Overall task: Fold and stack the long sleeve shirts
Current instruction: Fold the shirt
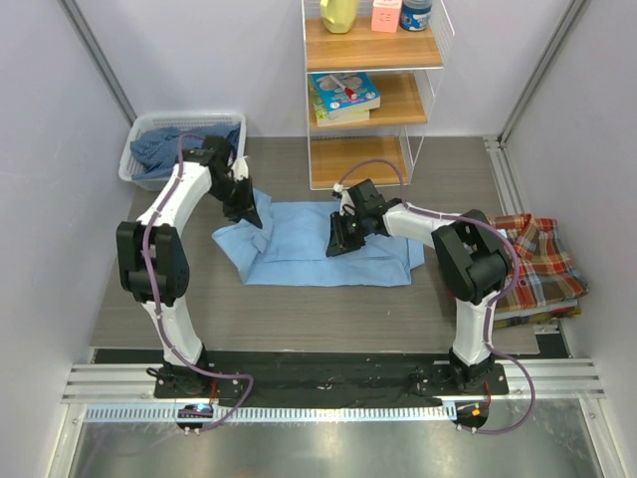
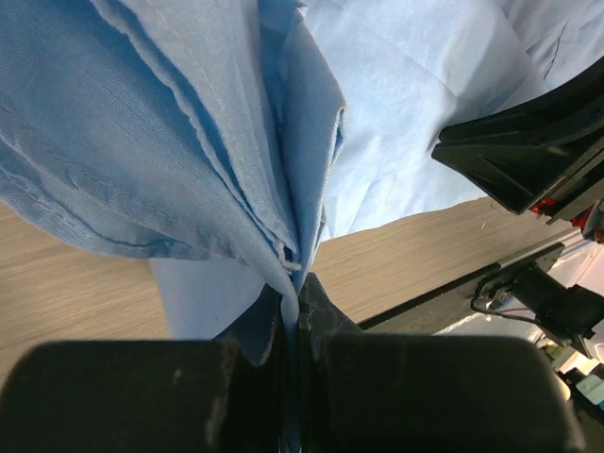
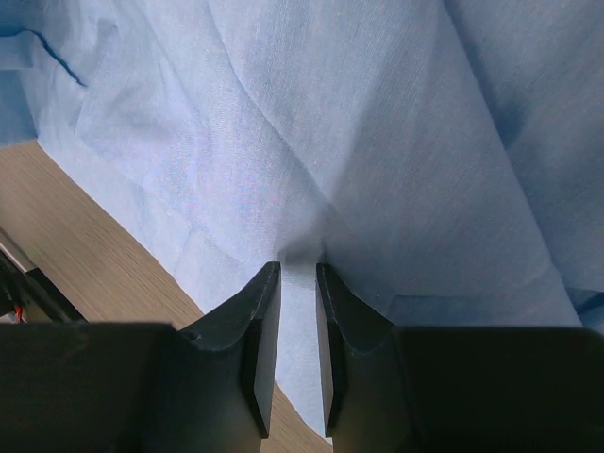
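The light blue shirt (image 1: 318, 249) lies partly folded in the middle of the table. My left gripper (image 1: 255, 221) is at its left edge, shut on a bunch of gathered layers (image 2: 189, 123) that rise a little off the wood; the cloth runs down between the jaws (image 2: 297, 283). Over the shirt's middle, my right gripper (image 1: 336, 247) presses down, its jaws narrowly apart and empty, with creases running to the tips (image 3: 298, 269). A folded red-yellow-blue plaid shirt (image 1: 542, 264) sits at the right edge.
A white basket (image 1: 134, 149) at the back left holds darker blue shirts (image 1: 164, 144). A wooden wire-framed shelf (image 1: 368, 159) with books and bottles stands behind the shirt. The right arm's black link (image 2: 528, 151) shows close by in the left wrist view.
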Controlling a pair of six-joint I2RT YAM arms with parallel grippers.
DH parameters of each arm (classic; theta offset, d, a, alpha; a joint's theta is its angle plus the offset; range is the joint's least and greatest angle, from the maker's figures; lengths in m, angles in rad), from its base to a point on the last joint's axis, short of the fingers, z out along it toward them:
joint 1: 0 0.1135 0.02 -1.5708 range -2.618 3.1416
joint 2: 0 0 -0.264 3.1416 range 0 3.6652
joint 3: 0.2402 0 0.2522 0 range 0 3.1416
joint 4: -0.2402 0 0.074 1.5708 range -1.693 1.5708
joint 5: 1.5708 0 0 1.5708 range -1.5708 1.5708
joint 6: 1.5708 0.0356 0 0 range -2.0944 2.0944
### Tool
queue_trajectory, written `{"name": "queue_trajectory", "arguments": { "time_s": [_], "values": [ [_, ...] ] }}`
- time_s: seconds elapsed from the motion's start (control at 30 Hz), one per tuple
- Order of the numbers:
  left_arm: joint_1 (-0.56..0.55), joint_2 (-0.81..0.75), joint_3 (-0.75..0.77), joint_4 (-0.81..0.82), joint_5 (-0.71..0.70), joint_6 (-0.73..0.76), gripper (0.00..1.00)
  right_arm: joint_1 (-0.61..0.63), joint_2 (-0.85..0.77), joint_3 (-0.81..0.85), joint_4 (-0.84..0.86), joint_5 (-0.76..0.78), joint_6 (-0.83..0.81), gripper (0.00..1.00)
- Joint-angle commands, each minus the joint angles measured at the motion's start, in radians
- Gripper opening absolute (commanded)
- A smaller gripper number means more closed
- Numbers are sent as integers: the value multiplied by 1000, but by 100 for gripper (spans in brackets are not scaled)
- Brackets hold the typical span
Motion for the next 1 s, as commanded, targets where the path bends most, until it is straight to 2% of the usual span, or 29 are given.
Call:
{"name": "queue_trajectory", "arguments": {
  "time_s": [0.0, 0.3, 0.47, 0.57, 0.6, 0.8, 0.83, 0.97],
  "values": [
    [-30, 22, -2, 83, 28, -74, 0, -1, 3, 36, 1, -1, -25, 27],
    [-85, 103, 6, 186, 50, -172, 0, -2, 19, 40, 1, -15, -16, 27],
    [-124, 109, -55, 234, 44, -185, 2, -2, 22, 46, 0, -19, -13, 27],
    [-133, 103, -94, 287, 79, -211, 15, -1, 22, 46, -3, -24, -7, 27],
    [-136, 99, -100, 304, 99, -229, 26, -1, 17, 45, -5, -27, -4, 27],
    [-148, 42, -181, 510, 226, -335, 47, -2, -6, 56, -6, -47, 24, 29],
    [-153, 28, -187, 552, 234, -362, 56, -2, -11, 59, -5, -44, 22, 29],
    [-163, 5, -213, 622, 294, -414, 58, -22, -37, 66, -12, -38, 25, 29]
  ]
}}
